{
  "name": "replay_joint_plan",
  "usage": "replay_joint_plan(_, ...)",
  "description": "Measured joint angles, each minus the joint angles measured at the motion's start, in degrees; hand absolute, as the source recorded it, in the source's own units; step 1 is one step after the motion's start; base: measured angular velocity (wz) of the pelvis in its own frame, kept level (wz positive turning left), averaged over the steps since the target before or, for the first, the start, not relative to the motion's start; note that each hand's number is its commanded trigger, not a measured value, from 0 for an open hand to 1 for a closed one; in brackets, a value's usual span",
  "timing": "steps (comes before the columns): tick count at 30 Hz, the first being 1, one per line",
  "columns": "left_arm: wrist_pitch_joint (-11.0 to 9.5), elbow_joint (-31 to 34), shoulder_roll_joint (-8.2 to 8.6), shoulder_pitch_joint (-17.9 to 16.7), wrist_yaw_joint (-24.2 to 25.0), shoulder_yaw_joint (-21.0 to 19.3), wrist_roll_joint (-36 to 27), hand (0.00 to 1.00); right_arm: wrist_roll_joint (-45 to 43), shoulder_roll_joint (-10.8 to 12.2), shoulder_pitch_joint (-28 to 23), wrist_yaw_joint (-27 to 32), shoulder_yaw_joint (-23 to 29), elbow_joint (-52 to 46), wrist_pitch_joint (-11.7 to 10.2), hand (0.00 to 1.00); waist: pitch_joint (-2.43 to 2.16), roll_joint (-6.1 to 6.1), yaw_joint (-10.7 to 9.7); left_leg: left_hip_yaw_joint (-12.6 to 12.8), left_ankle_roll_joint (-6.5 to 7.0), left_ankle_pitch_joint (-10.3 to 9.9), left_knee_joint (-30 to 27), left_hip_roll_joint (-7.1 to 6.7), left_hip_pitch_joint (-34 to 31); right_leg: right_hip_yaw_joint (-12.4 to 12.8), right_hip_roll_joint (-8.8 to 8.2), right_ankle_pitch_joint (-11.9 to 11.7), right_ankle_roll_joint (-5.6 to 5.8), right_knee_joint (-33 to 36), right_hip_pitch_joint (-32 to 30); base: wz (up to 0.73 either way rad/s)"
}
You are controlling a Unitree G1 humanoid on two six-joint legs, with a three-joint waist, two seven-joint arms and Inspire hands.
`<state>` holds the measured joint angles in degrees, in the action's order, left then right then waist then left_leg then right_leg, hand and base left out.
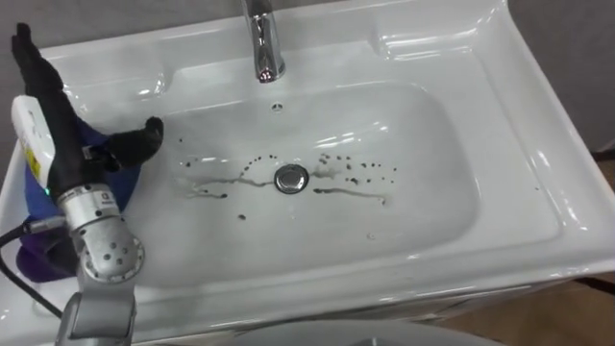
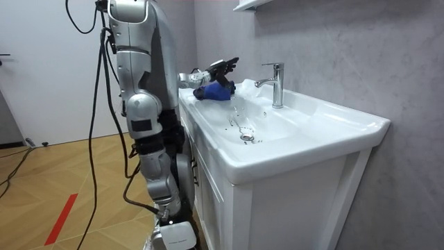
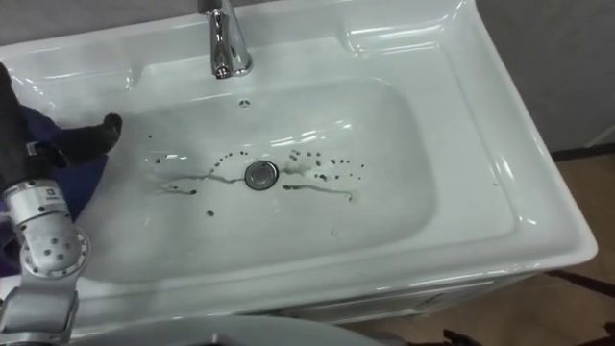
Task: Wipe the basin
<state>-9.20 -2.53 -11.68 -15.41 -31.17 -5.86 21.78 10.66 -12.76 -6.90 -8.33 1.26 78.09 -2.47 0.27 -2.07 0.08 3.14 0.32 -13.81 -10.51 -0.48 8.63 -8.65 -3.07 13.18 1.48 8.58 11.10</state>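
The left hand (image 1: 60, 130) is held with fingers straight and thumb spread, over a blue cloth (image 1: 128, 179) on the rim of the basin (image 1: 432, 144), left of the drain (image 1: 291, 178). Dark specks (image 1: 351, 173) are scattered around the drain.

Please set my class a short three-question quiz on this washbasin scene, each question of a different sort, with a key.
1. True or false: the bowl of the basin is spotless.
2. Where does the blue cloth lie? A) down in the bowl; B) on the basin's left rim, by the left hand; C) on the basin's right rim.
3. Fill in: the dark specks and streaks lie on both sides of the ____.

Key: 1 false; 2 B; 3 drain.
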Motion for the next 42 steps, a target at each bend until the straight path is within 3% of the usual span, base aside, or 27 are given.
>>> replay_joint_plan(11,-0.04,-9.38,0.01,-0.51,-3.59,1.76,3.05,0.00,-0.21,-0.06,-1.06,0.07,-0.05,-0.16,0.20,0.00,-0.26,-0.25,0.07,0.07,0.00,0.00,0.02,0.10,0.15,0.17,0.07,-0.10,-0.10,0.03,0.01,0.00)
replay_joint_plan(26,-0.04,-12.08,-0.01,-1.08,-6.21,1.76,7.65,0.00,-2.29,-0.18,-0.24,0.23,0.00,0.00,0.20,0.00,-0.20,-0.21,-0.01,0.29,0.00,0.00,-0.21,0.20,0.09,0.26,0.15,-0.18,-0.14,0.10,0.00,0.00)
replay_joint_plan(42,0.72,-16.11,-0.05,-2.08,-9.45,1.48,10.37,0.00,-6.75,-0.54,-0.93,0.70,0.00,-0.18,3.60,0.00,-0.36,-0.23,0.21,0.64,0.00,0.00,-0.20,0.27,0.78,0.75,0.20,-0.18,-0.14,0.31,0.41,-0.01)
